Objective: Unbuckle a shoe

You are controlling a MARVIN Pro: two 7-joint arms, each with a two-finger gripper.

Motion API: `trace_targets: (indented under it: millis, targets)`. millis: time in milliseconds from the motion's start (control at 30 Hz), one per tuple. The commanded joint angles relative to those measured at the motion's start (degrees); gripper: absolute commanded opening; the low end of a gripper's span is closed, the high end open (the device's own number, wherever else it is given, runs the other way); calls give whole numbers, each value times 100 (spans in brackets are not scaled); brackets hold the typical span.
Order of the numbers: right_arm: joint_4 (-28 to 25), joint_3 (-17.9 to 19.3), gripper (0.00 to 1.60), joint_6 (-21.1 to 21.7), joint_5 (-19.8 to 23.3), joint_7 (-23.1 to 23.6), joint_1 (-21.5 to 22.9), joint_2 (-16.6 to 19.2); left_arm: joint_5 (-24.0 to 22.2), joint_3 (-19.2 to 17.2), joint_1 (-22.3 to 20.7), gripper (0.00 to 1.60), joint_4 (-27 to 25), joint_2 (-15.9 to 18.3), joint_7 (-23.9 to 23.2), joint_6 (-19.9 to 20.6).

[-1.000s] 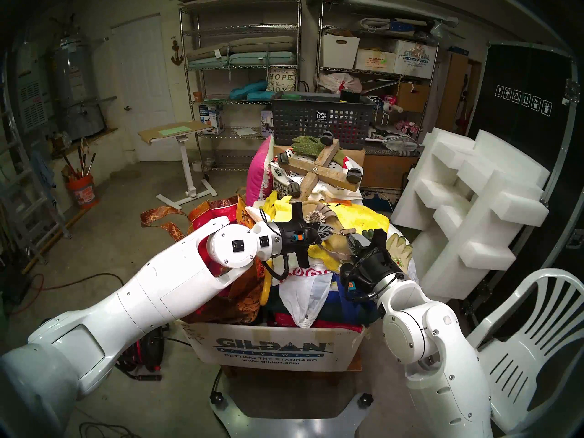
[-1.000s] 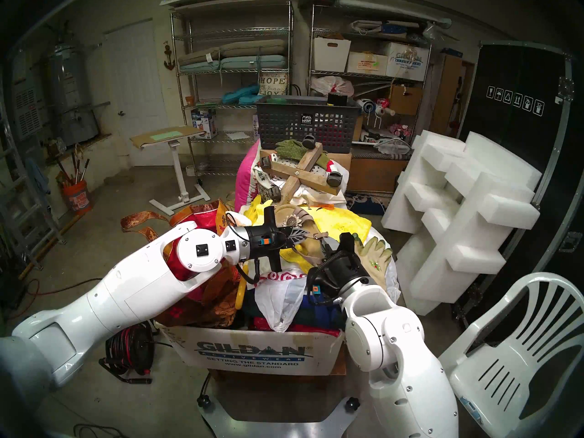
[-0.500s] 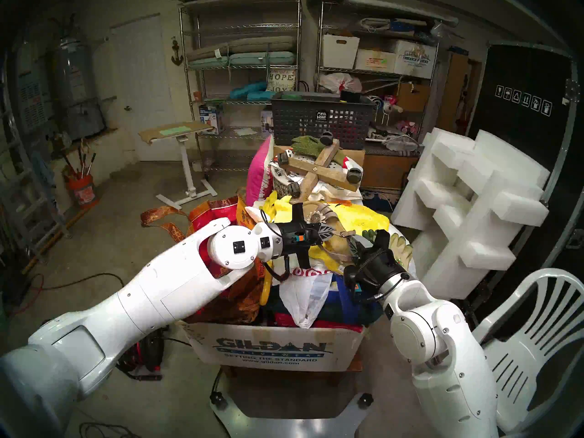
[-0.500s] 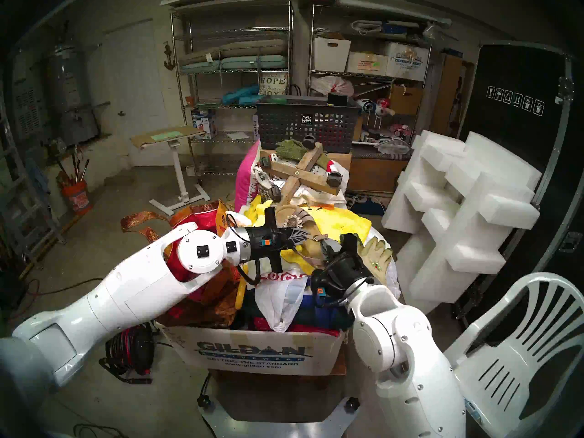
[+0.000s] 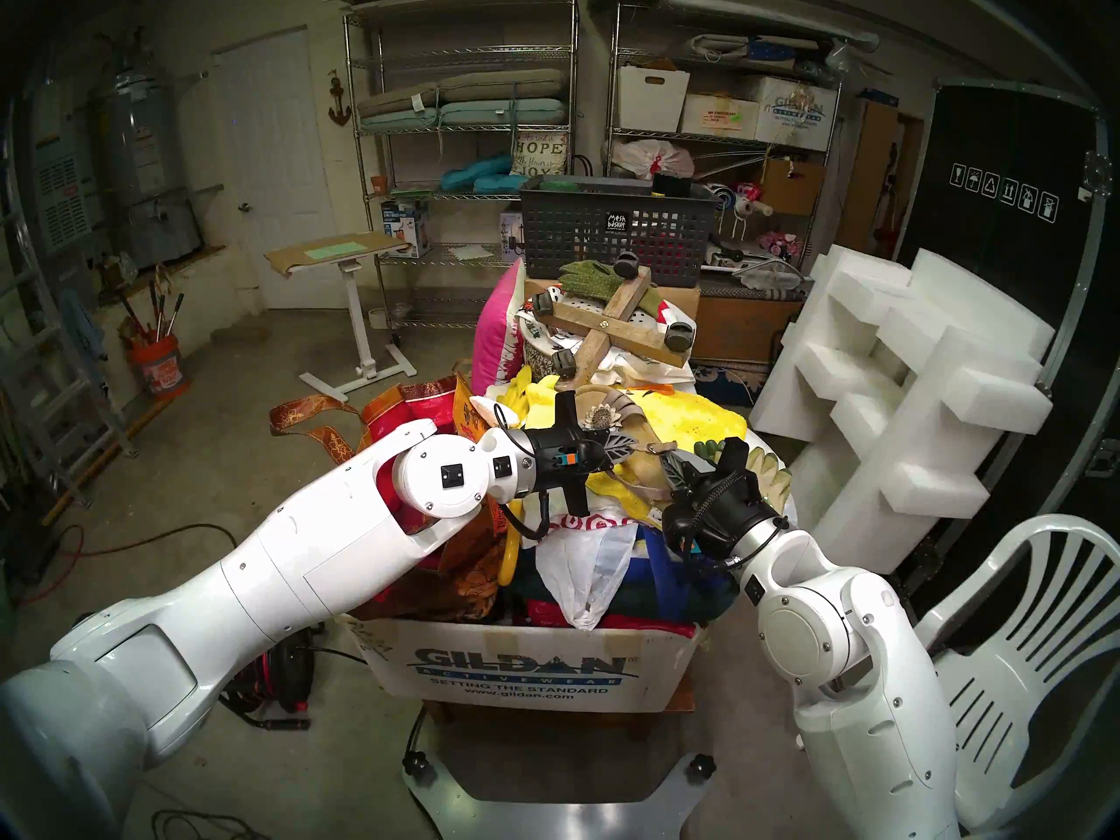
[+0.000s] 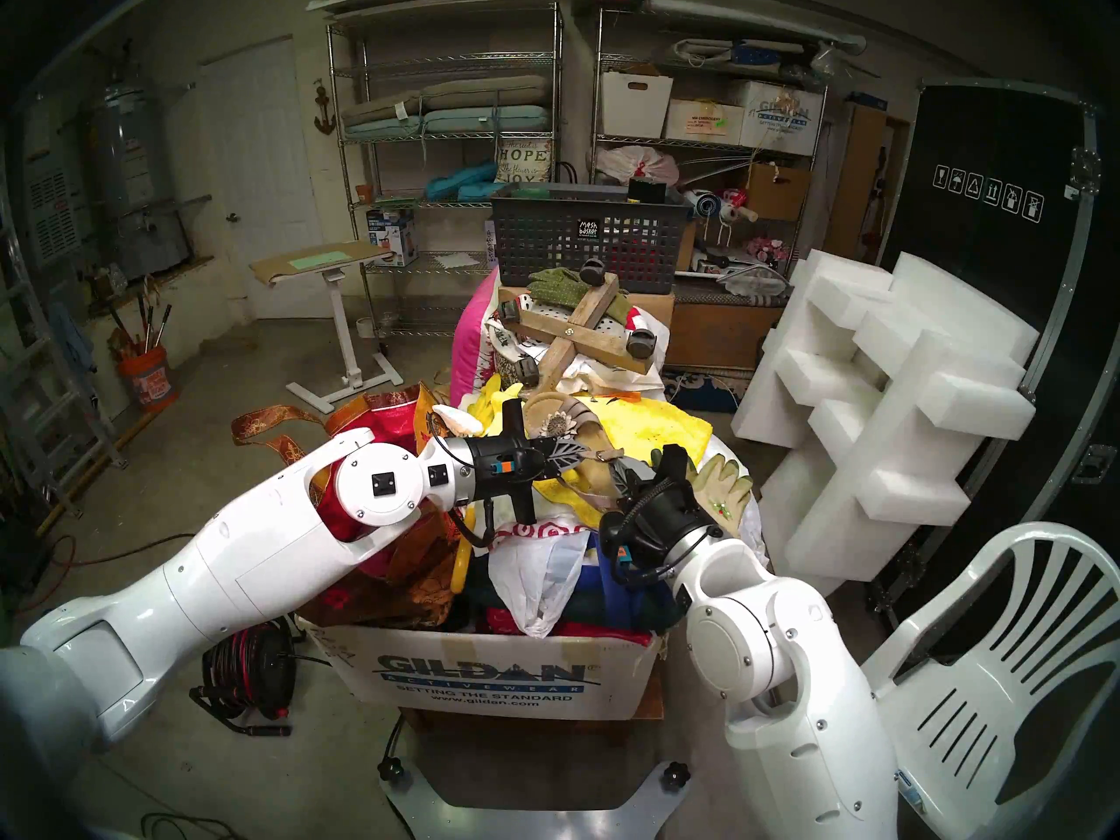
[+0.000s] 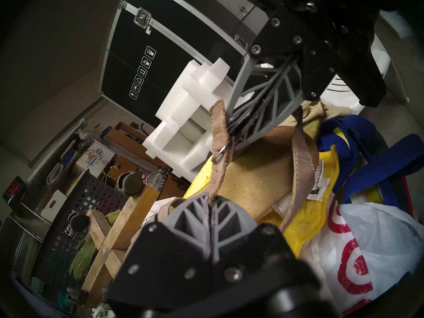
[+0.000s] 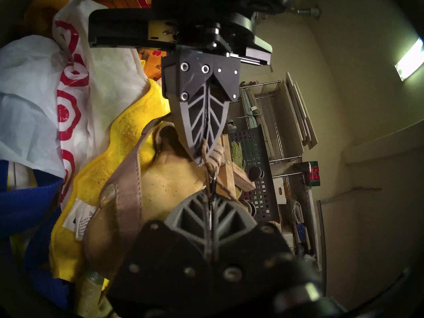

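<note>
left gripper [image 7: 212, 201] pinched on ankle strap [image 7: 220, 173] | strap runs taut tip to tip toward right gripper [image 7: 238, 131], clamped at the far end beside buckle ring [image 7: 220, 150] | sandal [image 5: 642, 457] just beneath both, atop yellow towel [image 5: 697, 423] | against a second ago: right wrist rolled slightly, left unmoved

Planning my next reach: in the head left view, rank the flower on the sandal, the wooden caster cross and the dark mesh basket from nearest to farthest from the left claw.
1. Flower: just above and behind the left claw, on the sandal.
2. Wooden caster cross: higher on the pile, behind the flower.
3. Dark mesh basket: at the very back, on top.
</note>
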Motion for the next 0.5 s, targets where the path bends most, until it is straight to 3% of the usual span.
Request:
trace_targets:
  millis: [0,167,333,467]
  targets:
    - [-28,-302,0,225,-599,-281,240,-146,-33,-84,-70,0,37,-36,64,-58]
    - [31,-438,0,477,-951,-338,305,-279,-35,-77,-76,0,35,-30,60,-53]
    - [-2,-667,0,1015,-1388,-246,317,-567,-44,-81,-61,0,10,2,66,-43]
    - [-59,-765,0,1295,-1516,-232,284,-735,-48,-79,-56,0,2,5,72,-46]
